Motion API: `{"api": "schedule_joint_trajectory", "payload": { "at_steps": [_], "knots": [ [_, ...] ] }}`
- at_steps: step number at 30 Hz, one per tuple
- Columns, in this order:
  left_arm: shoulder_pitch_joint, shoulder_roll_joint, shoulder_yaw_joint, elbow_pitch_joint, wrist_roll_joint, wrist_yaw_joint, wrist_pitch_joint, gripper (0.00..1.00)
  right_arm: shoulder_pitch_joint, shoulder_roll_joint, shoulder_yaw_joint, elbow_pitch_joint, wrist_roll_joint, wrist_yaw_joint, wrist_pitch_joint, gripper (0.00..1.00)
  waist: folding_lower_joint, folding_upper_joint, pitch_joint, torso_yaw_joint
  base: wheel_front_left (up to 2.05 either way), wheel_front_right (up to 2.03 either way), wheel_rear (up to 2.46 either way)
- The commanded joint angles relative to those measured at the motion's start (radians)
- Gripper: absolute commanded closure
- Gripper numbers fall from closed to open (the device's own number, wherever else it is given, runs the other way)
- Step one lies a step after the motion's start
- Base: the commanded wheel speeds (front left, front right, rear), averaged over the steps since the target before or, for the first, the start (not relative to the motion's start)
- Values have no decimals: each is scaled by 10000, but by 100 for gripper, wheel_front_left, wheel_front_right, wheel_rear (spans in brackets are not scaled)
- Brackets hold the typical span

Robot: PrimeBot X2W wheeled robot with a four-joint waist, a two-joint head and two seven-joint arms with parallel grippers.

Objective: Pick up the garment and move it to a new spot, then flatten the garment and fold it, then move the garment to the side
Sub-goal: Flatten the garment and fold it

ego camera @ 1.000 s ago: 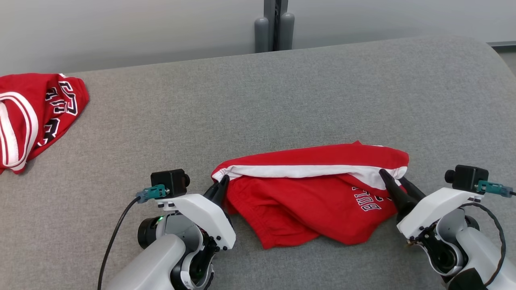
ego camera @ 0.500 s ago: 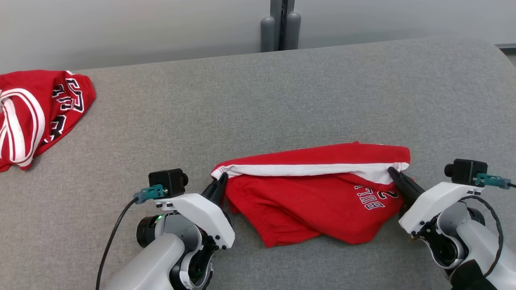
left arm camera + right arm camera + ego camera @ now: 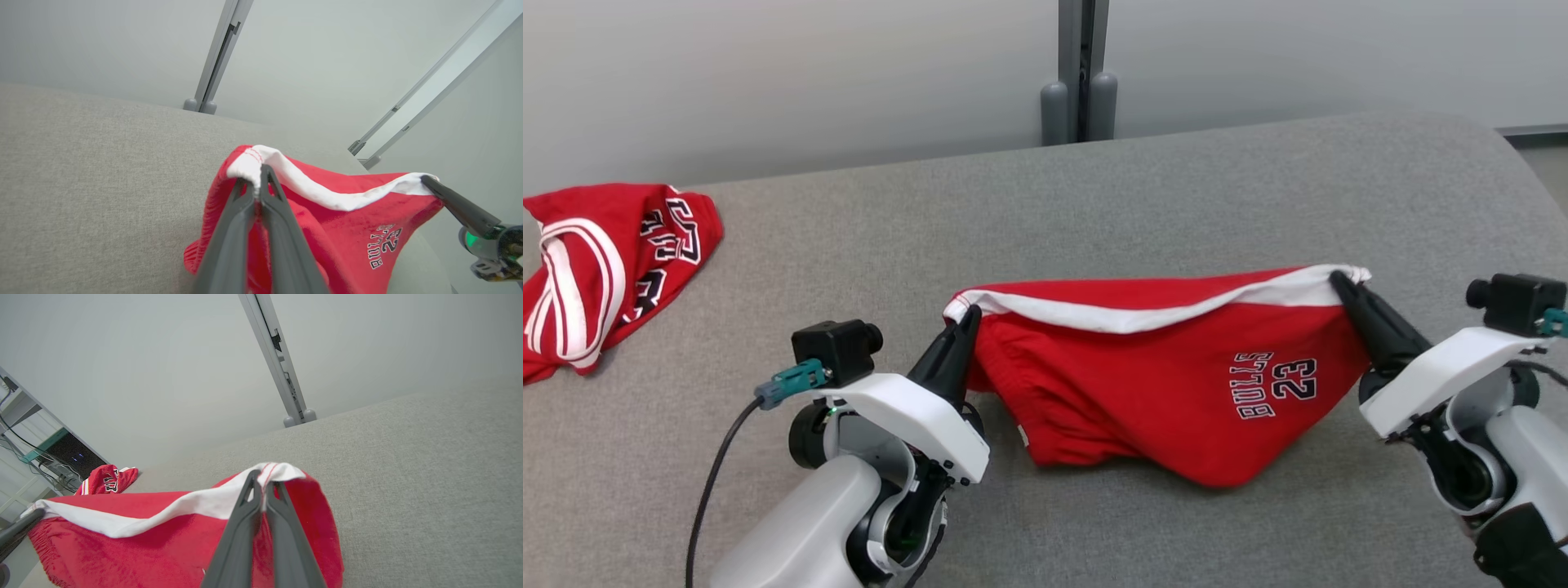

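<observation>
One garment [image 3: 1168,392], spanning left claw [image 3: 969,315], right claw [image 3: 1338,278]

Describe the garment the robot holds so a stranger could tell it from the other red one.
Start at the grey padded surface; near its front a red garment hangs between the left gripper and right gripper. Unlike the other garment, crumpled at the far left, it is pinched at both ends of its white band.

I have the red garment [image 3: 1168,384] strung between both grippers. My left gripper [image 3: 966,317] pinches one white-trimmed corner and my right gripper [image 3: 1339,282] pinches the other, held about as high. The lower edge seems to touch the grey cushion [image 3: 1094,204]. Another red jersey [image 3: 613,261] lies far left.
</observation>
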Motion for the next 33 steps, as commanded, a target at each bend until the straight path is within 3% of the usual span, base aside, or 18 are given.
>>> {"api": "schedule_joint_trajectory", "payload": {
  "at_steps": [1, 12, 17, 20, 26, 29, 33],
  "knots": [
    [-80, 160, 150, -257, 19, -47, -128, 100, 123, -253, -156, -401, 31, 2, -38, 100, -1, 0, -227, -65, 0, 0, 0],
    [290, 1076, 901, -2405, -419, 107, -63, 100, 975, -1043, -1517, -3233, -261, 2, 702, 100, -1, 0, -1206, -197, 0, 0, 0],
    [-4, 1668, 1246, -3634, -591, 314, 407, 100, 1390, -992, -2504, -4616, -509, 2, 1475, 100, -1, 0, -1418, -246, 0, 0, 0],
    [-763, 2183, 1218, -3791, -287, 480, 1047, 100, 1210, -601, -2944, -5126, -785, 4, 2308, 100, -1, 0, -1381, -262, 0, 0, 0],
    [-2628, 2290, 811, -2393, 186, 218, 2274, 100, -263, 244, -2838, -4206, -1518, 4, 3126, 100, -1, 0, -853, -274, 0, 0, 0],
    [-3894, 2103, 754, -1273, 447, -9, 2637, 100, -1631, 722, -2798, -3246, -2051, 4, 3014, 100, -1, 0, -230, -329, 0, 0, 0],
    [-5932, 1746, 960, 301, 1000, -493, 2372, 100, -3987, 1426, -2666, -1834, -2880, 2, 2393, 100, -1, 0, 801, -519, 0, 0, 0]
  ]
}}
